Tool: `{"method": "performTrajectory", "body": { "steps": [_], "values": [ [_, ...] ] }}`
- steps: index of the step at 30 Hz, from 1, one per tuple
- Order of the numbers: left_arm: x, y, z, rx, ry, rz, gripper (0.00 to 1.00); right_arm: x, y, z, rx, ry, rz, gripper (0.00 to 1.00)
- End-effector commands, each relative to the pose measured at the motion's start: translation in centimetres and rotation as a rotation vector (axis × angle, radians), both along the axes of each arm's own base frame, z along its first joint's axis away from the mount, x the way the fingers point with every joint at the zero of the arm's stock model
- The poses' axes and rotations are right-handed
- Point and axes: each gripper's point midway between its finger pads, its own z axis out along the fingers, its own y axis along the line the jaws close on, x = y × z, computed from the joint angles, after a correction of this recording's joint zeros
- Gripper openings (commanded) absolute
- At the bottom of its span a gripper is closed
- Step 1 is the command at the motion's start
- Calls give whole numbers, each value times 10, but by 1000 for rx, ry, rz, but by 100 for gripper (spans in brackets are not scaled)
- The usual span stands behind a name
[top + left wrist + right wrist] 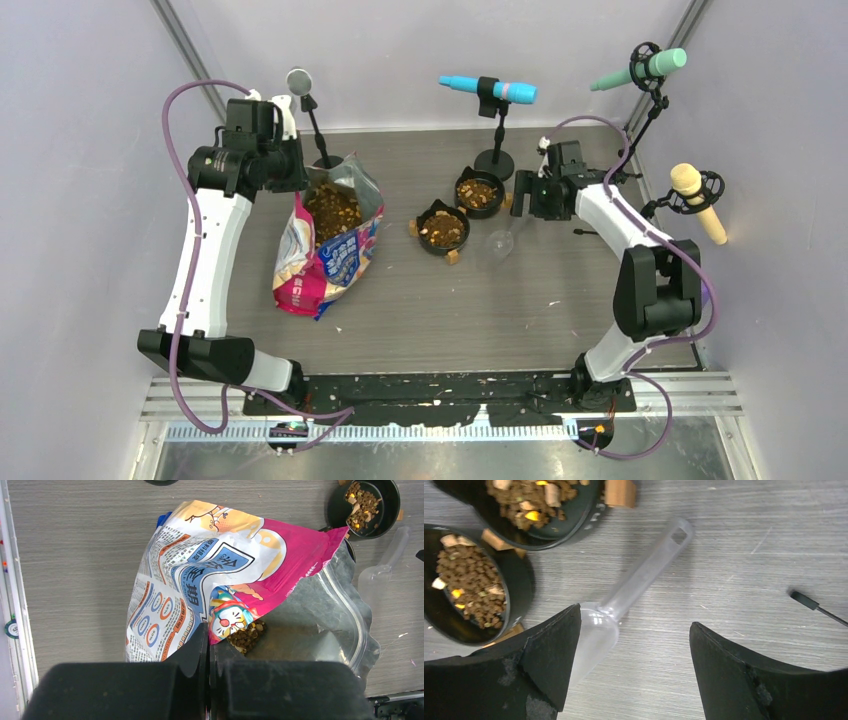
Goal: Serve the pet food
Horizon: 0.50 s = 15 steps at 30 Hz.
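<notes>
two bowls [444, 228] filled, bag [335, 262] held

the pet food [332, 208], small brown pellets with a few pale and yellow bits, lies in the open pink-and-blue bag left of centre and in both black bowls, set just beside each other. the table [450, 310] is grey wood grain, with pale walls [90, 150] around it. a clear scoop [644, 575] lies beside the bowls. left gripper [208, 635]: fingers pinched on the bag rim. right gripper [634, 620]: fingers spread wide over the scoop.

The left arm [205, 250] reaches far forward on its side. The left claw [208, 632] is squeezed tight on the top edge of the bag [200, 570]. The right arm [620, 225] bends in toward the middle. The right claw [634, 620] points down at the bench, its two fingers spread wide apart.
</notes>
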Motion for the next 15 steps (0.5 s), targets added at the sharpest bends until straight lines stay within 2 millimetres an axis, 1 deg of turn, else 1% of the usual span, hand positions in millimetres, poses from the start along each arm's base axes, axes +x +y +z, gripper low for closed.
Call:
{"method": "performTrajectory", "body": {
  "steps": [1, 2, 3, 4, 5, 6, 7, 9, 10, 11, 15],
  "values": [
    [-7, -1, 39, -34, -132, -8, 0, 9, 29, 62, -6, -165, 82, 84],
    [-7, -1, 39, -35, -130, -12, 0, 7, 47, 75, 7, -196, 131, 83],
    [-7, -2, 39, -36, -132, -14, 0, 4, 60, 82, 22, -210, 170, 81],
    [-7, -2, 39, -36, -133, -15, 0, 1, 81, 96, 42, -244, 226, 80],
    [-7, -2, 40, -37, -139, -15, 0, 0, 95, 106, 70, -269, 257, 76],
    [-7, -2, 40, -38, -147, -16, 0, -4, 116, 121, 111, -297, 293, 73],
    [-6, -3, 40, -41, -152, -20, 0, -7, 133, 135, 172, -322, 340, 71],
    [-7, -5, 41, -48, -158, -31, 0, -14, 172, 170, 292, -393, 396, 69],
    [-7, -5, 41, -50, -159, -33, 0, -15, 184, 188, 343, -424, 403, 68],
    [-8, -6, 42, -52, -161, -36, 0, -18, 203, 208, 391, -480, 446, 68],
    [-9, -8, 44, -61, -170, -48, 0, -26, 248, 249, 480, -589, 520, 69]
  ]
}}
